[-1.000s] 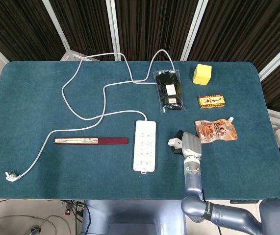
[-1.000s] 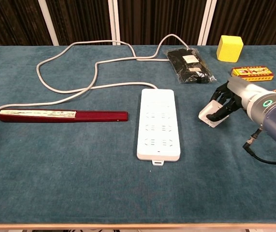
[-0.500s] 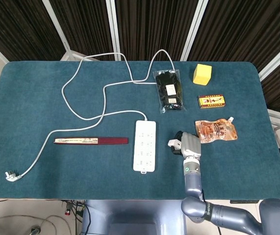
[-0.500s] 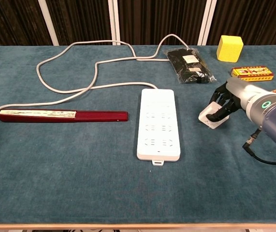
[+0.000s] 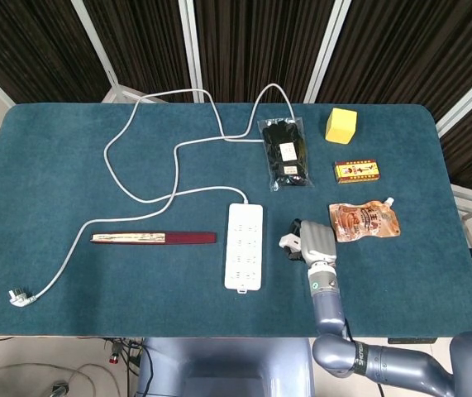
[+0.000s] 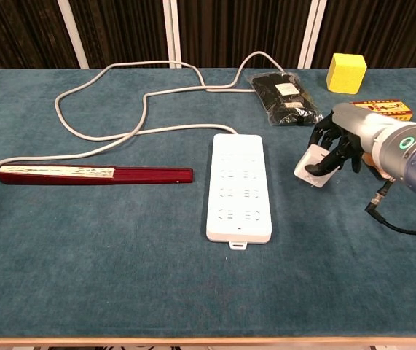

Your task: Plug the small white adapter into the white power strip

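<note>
The white power strip (image 5: 245,245) (image 6: 239,185) lies flat at the table's middle, its cord looping away to the back left. My right hand (image 5: 313,242) (image 6: 336,143) hovers just to its right and holds the small white adapter (image 5: 290,241) (image 6: 312,166) in its fingers, lifted a little off the cloth. A gap of bare cloth separates the adapter from the strip's right edge. My left hand shows in neither view.
A long dark red case (image 5: 154,238) (image 6: 95,175) lies left of the strip. Behind my right hand are a black packet (image 5: 284,152) (image 6: 285,98), a yellow block (image 5: 340,126) (image 6: 346,73), a red box (image 5: 358,170) (image 6: 379,109) and an orange pouch (image 5: 364,221). The cord's plug (image 5: 19,296) rests front left.
My right hand has risen and shifted left toward the strip, lifting the adapter off the cloth.
</note>
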Action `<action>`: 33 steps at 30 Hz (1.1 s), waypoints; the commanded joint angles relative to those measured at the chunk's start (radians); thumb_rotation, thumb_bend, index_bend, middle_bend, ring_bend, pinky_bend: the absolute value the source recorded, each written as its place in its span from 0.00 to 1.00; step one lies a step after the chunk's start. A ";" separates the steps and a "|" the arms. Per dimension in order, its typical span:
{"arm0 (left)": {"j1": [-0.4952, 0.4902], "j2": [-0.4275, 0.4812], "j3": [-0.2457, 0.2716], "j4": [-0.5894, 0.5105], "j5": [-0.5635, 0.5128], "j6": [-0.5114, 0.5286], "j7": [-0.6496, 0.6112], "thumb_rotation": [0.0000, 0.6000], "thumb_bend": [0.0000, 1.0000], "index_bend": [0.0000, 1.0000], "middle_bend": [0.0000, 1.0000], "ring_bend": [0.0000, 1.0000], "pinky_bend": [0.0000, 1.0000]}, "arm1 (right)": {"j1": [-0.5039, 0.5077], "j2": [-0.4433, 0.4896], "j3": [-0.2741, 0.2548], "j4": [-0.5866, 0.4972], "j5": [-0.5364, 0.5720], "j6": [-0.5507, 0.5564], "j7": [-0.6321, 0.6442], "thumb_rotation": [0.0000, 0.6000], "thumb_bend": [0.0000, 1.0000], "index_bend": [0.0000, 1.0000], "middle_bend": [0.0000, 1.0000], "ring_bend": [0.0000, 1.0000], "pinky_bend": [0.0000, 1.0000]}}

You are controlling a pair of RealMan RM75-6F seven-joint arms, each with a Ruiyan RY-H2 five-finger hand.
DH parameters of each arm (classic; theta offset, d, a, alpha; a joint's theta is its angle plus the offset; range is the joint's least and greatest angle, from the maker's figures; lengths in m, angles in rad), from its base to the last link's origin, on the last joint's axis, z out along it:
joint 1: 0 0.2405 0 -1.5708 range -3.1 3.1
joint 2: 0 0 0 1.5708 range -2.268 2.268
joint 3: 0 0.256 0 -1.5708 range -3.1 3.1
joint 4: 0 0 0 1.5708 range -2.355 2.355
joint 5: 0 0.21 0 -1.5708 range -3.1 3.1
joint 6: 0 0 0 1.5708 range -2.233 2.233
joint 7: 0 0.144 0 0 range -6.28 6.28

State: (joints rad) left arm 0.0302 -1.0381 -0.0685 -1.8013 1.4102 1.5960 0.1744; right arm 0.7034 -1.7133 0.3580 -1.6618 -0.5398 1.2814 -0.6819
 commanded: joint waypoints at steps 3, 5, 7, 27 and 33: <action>0.000 0.000 0.000 0.000 0.000 0.000 0.001 1.00 0.19 0.19 0.00 0.00 0.07 | 0.013 0.022 0.005 -0.034 0.007 -0.006 -0.020 1.00 0.63 0.71 0.61 0.80 0.79; 0.000 0.000 0.000 -0.001 -0.001 0.001 0.001 1.00 0.19 0.19 0.00 0.00 0.07 | 0.020 0.037 0.007 -0.052 0.011 -0.008 -0.034 1.00 0.64 0.71 0.62 0.82 0.80; 0.000 0.000 0.000 -0.001 -0.001 0.000 0.001 1.00 0.19 0.19 0.00 0.00 0.07 | 0.031 0.051 0.019 -0.072 0.019 -0.009 -0.045 1.00 0.65 0.71 0.63 0.84 0.82; 0.001 0.001 0.001 -0.001 0.000 0.000 0.000 1.00 0.19 0.21 0.00 0.00 0.08 | 0.199 0.190 0.074 -0.290 0.244 0.004 -0.266 1.00 0.65 0.76 0.75 0.87 0.84; 0.000 -0.002 -0.001 -0.001 -0.003 0.002 0.007 1.00 0.19 0.21 0.00 0.00 0.08 | 0.248 0.182 0.084 -0.283 0.297 0.012 -0.271 1.00 0.65 0.77 0.76 0.87 0.84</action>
State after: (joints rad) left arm 0.0307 -1.0401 -0.0693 -1.8022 1.4077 1.5979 0.1813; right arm 0.9440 -1.5288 0.4392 -1.9488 -0.2514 1.2912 -0.9499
